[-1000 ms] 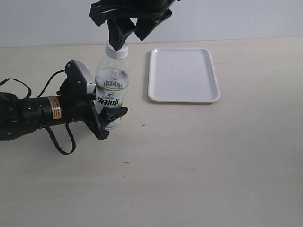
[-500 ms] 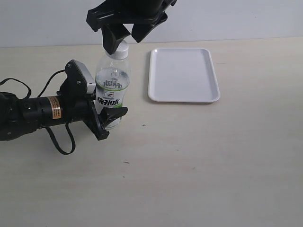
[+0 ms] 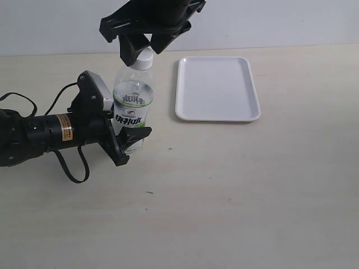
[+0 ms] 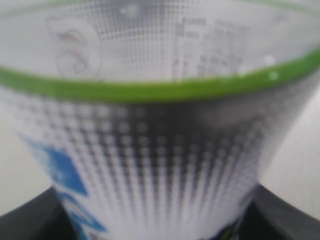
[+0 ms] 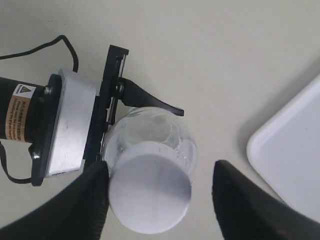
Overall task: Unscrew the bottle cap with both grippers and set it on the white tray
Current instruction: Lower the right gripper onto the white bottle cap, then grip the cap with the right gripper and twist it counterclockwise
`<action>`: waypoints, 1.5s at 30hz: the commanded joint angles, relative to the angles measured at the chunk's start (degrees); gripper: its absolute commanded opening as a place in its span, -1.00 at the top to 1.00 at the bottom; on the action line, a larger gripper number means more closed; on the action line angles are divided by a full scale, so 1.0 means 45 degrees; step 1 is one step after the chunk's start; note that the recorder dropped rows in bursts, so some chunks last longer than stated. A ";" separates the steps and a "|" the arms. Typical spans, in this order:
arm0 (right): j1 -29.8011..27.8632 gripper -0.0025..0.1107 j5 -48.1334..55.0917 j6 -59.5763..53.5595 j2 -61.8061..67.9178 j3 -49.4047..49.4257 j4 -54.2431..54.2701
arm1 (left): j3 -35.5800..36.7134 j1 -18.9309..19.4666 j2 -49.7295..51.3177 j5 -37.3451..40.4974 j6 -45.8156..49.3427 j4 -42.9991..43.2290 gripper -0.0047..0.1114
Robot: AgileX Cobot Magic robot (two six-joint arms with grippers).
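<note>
The clear bottle (image 3: 133, 106) with a white-and-green label stands upright on the table. My left gripper (image 3: 128, 130), the cylindrical one with the orange label, is shut on its lower body. Its label (image 4: 160, 125) fills the left wrist view, with a dark finger (image 4: 287, 215) at the edge. The white cap (image 3: 144, 59) sits on the neck. My right gripper (image 3: 141, 49) hangs over it, open. In the right wrist view the cap (image 5: 149, 192) lies between the black fingers (image 5: 85, 205); one touches it, the other stands apart. The white tray (image 3: 217, 88) lies to the right.
The left arm's black cable (image 3: 70, 168) loops on the table in front of the arm. The tray's corner (image 5: 295, 160) shows close beside the right gripper's far finger. Pale tabletop (image 3: 235, 190) stretches toward the front and right.
My right gripper has shifted a little to the left over the cap and turned slightly. The left gripper and the bottle's body have stayed put.
</note>
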 commanded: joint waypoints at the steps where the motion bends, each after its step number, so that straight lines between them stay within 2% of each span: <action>1: 0.0018 0.10 -0.0076 -0.0098 -0.0043 -0.0074 -0.0065 | -0.0020 -0.0024 -0.0082 0.0258 0.0069 0.0069 0.92; 9: 0.0018 0.91 0.0033 -0.0098 -0.0043 -0.0074 0.0293 | -0.0020 -0.0024 -0.0082 0.0258 0.0069 0.0069 0.92; 10: 0.0018 0.96 0.0033 -0.0098 -0.0043 -0.0074 0.0310 | -0.0020 -0.0024 -0.0082 0.0258 0.0069 0.0069 0.92; 15: 0.0018 0.96 0.0124 -0.0879 -0.0043 -0.0074 0.0593 | -0.0020 -0.0024 -0.0082 0.0258 0.0069 0.0069 0.92; 31: 0.0018 0.96 0.1105 -0.6556 -0.0043 -0.0074 0.0611 | -0.0020 -0.0024 -0.0082 -0.0081 0.0012 0.0045 0.92; 39: 0.0018 0.96 0.1105 -1.1374 -0.0043 -0.0074 0.0546 | -0.0020 -0.0024 -0.0082 -0.0140 -0.0180 0.0088 0.92; 43: 0.0018 0.96 0.1105 -1.4981 -0.0072 -0.0074 0.0546 | -0.0020 -0.0024 -0.0082 -0.0416 -0.0364 0.0176 0.92; 45: 0.0018 0.96 0.1105 -1.5774 -0.0068 -0.0074 0.0521 | -0.0020 -0.0024 -0.0082 -0.0300 -0.0416 0.0365 0.92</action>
